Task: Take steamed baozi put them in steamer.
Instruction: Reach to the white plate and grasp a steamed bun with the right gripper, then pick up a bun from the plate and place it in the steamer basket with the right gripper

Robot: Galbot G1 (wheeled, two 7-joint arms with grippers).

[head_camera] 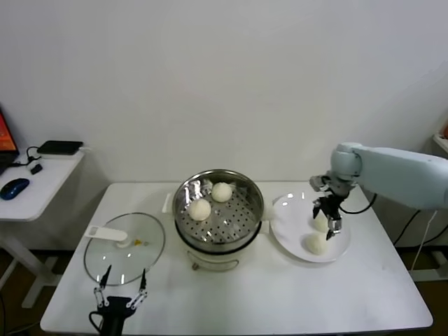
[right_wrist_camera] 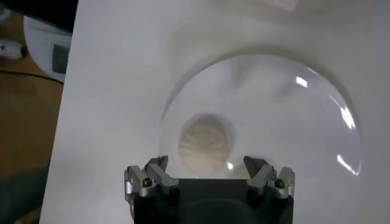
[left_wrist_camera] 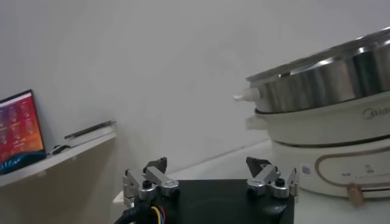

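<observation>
Two steamed baozi on perforated tray inside steamer at table centre; two more on white plate just right of steamer. Buns round, no long axis; plate bun in right wrist view shows pleated top facing up. Right gripper hangs over plate above buns, jaws apart, nothing held. Left gripper parked at table's near edge beside glass lid, jaws apart, empty.

Left hand open (fingers spread), low over table; steamer nearby on white base; monitor beyond
</observation>
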